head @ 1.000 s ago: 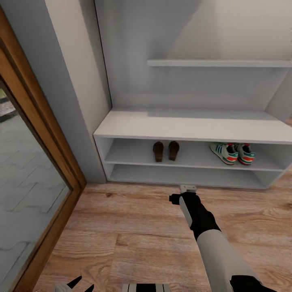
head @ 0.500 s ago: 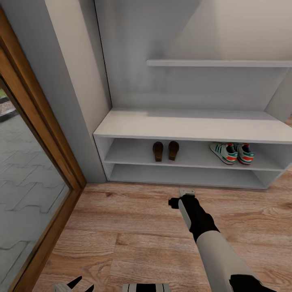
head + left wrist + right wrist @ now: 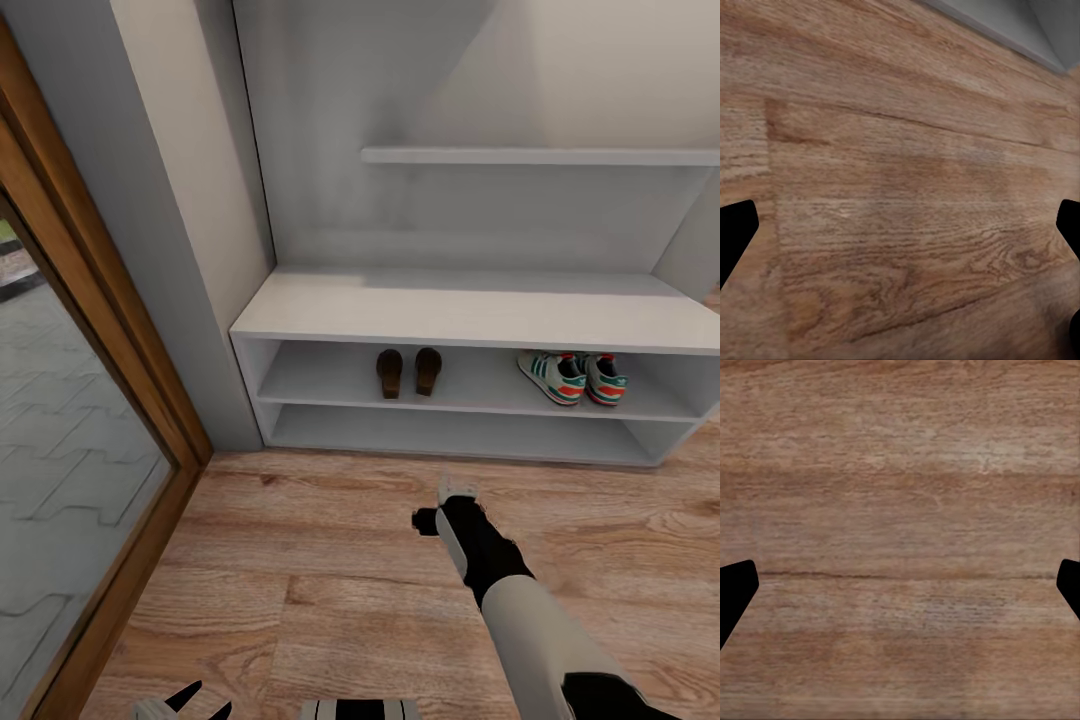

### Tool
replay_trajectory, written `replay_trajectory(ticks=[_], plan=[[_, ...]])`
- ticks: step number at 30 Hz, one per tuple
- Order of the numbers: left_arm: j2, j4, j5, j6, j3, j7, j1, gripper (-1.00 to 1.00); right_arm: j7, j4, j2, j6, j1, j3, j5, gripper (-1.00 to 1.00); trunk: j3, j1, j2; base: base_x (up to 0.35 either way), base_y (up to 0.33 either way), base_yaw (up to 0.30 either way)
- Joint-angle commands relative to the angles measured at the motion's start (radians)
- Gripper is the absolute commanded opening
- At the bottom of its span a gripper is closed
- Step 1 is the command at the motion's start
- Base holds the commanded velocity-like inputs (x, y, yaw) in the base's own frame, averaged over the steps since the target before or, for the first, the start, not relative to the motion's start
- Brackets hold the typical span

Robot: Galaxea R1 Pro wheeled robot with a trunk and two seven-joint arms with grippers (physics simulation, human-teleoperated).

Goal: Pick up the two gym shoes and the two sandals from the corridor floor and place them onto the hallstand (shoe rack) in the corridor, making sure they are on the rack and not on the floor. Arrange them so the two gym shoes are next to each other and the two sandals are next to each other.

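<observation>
We see the hallstand point(image 3: 480, 318) against the wall, pale grey, w/ two open shelves below and a wall shelf point(image 3: 540, 156) above. Both sandals point(image 3: 408, 372) sit side by side on the upper open shelf, left of centre, just apart from each other. Both gym shoes point(image 3: 573, 377) sit on the same shelf toward the right end, touching or nearly so; well apart from the sandals. Lower shelf bare.

R arm reaches fwd over the corridor floor point(image 3: 330, 560), right tool point(image 3: 458, 490) in front of the hallstand, pointing down. In the R wrist view we note dark fingertips point(image 3: 736, 589) at opposite edges, wide apart, nothing between them: released.

Left tool point(image 3: 195, 700) low at the head view's bottom edge. L wrist view: fingertips point(image 3: 735, 232) spread wide over plank floor, released, nothing held.

Wood-framed glass door point(image 3: 90, 440) at left.
</observation>
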Motion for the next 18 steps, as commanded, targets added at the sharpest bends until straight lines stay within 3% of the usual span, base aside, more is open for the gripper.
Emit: replay_trajectory(ticks=[1, 11, 18], plan=[[0.0, 0.001, 0.001, -0.005, 0.002, -0.004, -0.001, 1.0, 0.0, 0.016, 0.001, -0.021, 0.0, -0.004, 0.004, 1.0, -0.001, 0.0, 0.0, 0.0, 0.0, 0.0], [0.0, 0.002, 0.0, -0.004, 0.003, -0.002, -0.001, 1.0, 0.002, 0.128, 0.001, -0.226, 0.004, -0.003, 0.01, 1.0, 0.03, -0.004, 0.002, 0.0, 0.0, 0.0], [0.0, 0.003, -0.001, -0.003, 0.003, 0.0, -0.001, 1.0, 0.004, 0.247, 0.001, -0.38, 0.006, -0.002, 0.018, 1.0, 0.052, -0.031, 0.05, 0.0, 0.0, 0.0]])
